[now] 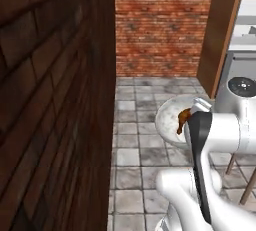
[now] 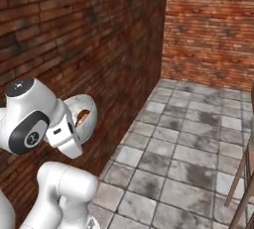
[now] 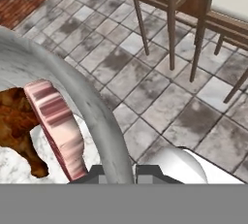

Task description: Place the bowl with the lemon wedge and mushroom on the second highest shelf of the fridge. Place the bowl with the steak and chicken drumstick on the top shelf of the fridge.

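While the gripper (image 3: 117, 173) sat at the bottom centre of the hand view, its two dark finger tips were pinched tight on the rim of the bowl (image 3: 92, 106), one tip on each side of the grey wall. That bowl swept as a broad grey arc from the left edge down to the tips, and its marbled white inside filled the lower left of the frame. Inside it lay the steak (image 3: 55, 126), a pink and red slab standing on edge just within the rim, and to its left the chicken drumstick (image 3: 17, 121), brown and glossy, touching or nearly touching the steak.

In the left base view the bowl (image 1: 167, 117) showed as a pale round dish at centre right, held clear above the tiled floor (image 1: 135, 125), with the brown drumstick (image 1: 183, 119) against its right side where the white arm covered the rim. In the right base view the bowl (image 2: 85, 105) appeared tilted toward the camera at left of centre, just behind the arm's wrist, with a reddish piece showing inside.

Beyond the bowl in the hand view, wooden stools (image 3: 179, 5) with pale seats stood on the grey floor along the top right. A red brick wall (image 1: 160, 25) closed the background. No writing could be read anywhere.
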{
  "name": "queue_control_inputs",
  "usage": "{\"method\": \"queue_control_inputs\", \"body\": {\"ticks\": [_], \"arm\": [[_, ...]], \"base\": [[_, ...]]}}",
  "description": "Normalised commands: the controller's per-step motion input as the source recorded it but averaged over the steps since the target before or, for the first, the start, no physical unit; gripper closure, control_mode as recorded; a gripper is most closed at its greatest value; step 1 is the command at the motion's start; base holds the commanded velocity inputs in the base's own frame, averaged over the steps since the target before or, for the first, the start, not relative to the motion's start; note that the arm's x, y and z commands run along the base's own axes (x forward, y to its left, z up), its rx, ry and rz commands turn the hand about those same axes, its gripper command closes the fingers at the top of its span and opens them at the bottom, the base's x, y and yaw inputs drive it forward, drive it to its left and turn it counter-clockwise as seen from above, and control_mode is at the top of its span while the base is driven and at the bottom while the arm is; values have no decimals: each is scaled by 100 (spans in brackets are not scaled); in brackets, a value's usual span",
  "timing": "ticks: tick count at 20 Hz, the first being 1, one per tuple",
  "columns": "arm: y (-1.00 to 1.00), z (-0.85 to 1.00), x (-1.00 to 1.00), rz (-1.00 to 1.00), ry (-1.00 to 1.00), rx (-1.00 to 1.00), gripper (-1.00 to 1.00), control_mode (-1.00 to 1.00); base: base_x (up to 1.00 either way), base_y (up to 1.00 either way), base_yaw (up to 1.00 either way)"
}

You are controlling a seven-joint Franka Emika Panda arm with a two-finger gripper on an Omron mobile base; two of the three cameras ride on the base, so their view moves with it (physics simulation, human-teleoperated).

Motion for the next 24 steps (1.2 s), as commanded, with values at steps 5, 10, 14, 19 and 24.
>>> {"method": "queue_control_inputs", "body": {"ticks": [5, 10, 14, 19, 24], "arm": [[0, 0, 0, 0, 0, 0, 100, 100], [0, 0, 0, 0, 0, 0, 100, 100], [0, 0, 0, 0, 0, 0, 100, 100], [0, 0, 0, 0, 0, 0, 100, 100], [0, 0, 0, 0, 0, 0, 100, 100]], "base": [[100, -100, -26], [100, -88, -23], [100, -57, -20], [100, -47, -19], [100, -38, -14]]}}
